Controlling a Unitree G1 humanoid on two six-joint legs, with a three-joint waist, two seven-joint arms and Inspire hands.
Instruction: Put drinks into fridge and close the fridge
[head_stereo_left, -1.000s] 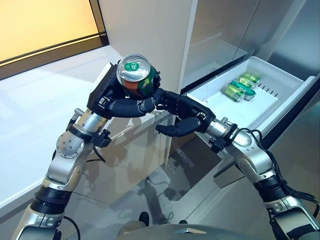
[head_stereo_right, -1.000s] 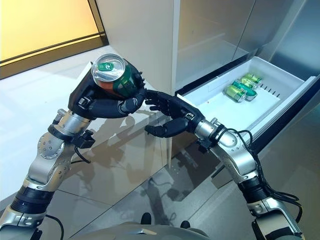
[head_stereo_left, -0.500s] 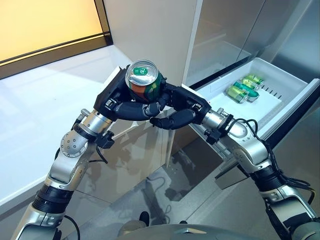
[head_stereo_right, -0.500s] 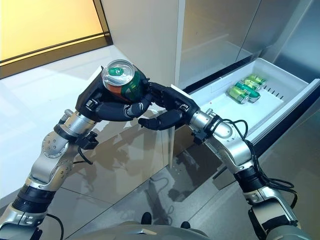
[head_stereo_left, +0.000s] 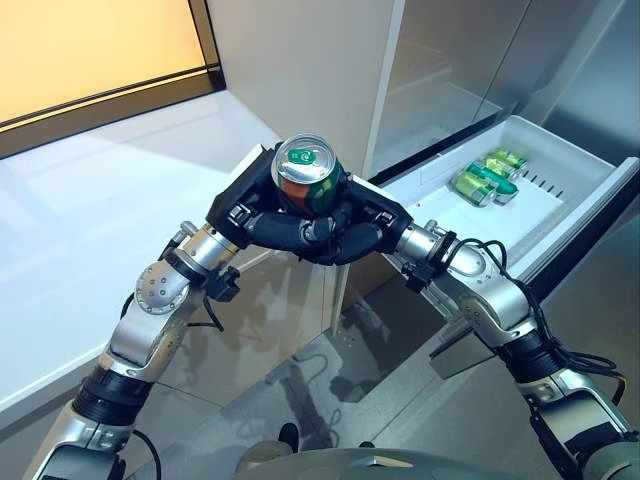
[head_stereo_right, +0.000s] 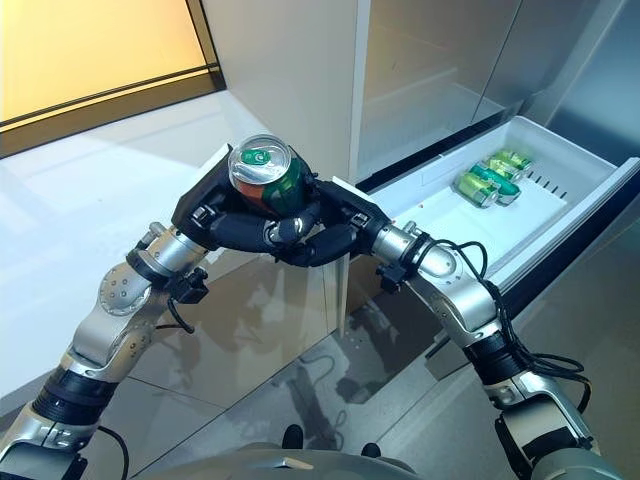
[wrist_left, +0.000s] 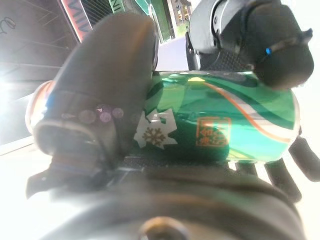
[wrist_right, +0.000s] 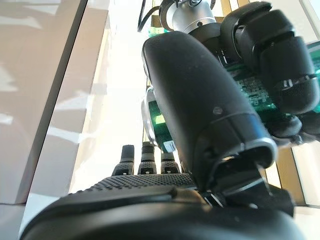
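- Holding the can (head_stereo_left: 308, 175) upright in my left hand (head_stereo_left: 262, 207), fingers curled under and round it, so nothing tips during the handover.
- My right hand (head_stereo_left: 362, 228) closes in on the same can from 3 o'clock, thumb and fingers still open at its side.
- Farther off at 2 o'clock, the open fridge drawer (head_stereo_left: 590, 198) already holds green cans (head_stereo_left: 482, 176), with bare floor for this one.

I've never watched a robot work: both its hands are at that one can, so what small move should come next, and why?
Probably the right robot hand should close round the can before the left lets go. The can stands upright between both hands, and the right robot hand is still open beside it. The open drawer, with cans lying in it, is on the right arm's side, so that hand looks better placed to carry it over.
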